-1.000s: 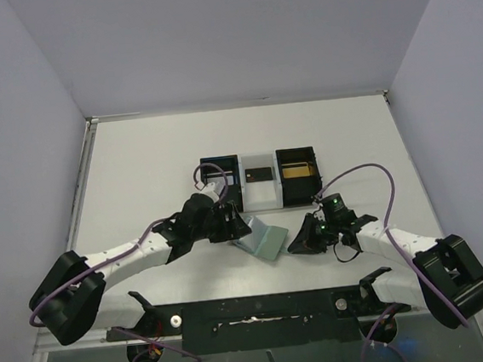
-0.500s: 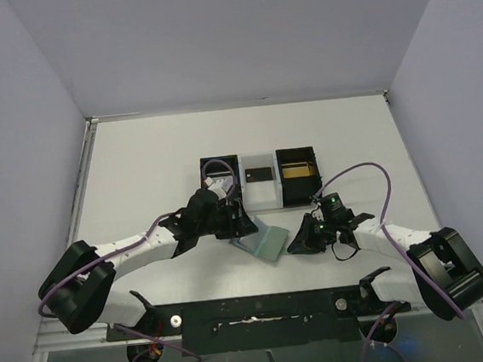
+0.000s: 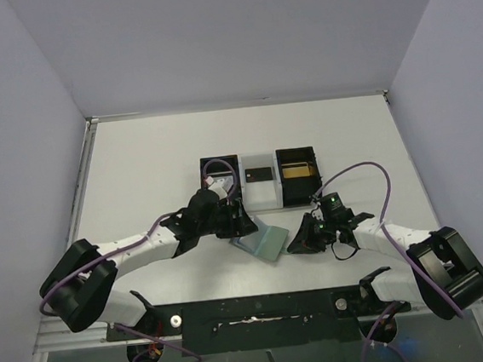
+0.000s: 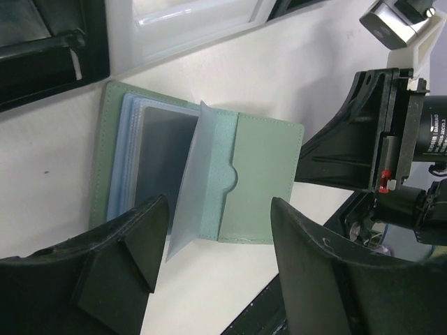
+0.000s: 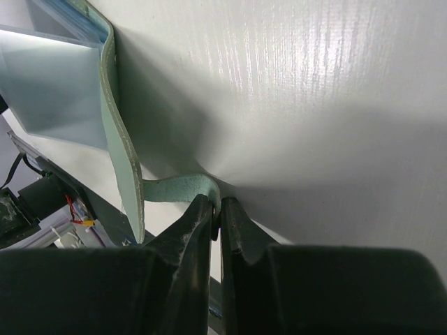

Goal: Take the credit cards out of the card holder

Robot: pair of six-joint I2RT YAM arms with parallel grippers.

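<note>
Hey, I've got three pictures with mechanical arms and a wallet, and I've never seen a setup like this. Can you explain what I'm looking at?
These are two robot arms bolted to a white table, each ending in a two-finger gripper. The wide picture comes from a camera above and behind them; the two close-ups come from cameras on the wrists. On the table lies an open teal card holder. Beyond it, a white tray sits between a left black box and a right black box; a dark card lies in the tray and apparently a gold card in the right box. The right gripper is shut on the holder's tab. The left gripper is open above the holder's pale blue pockets, holding nothing.
</note>
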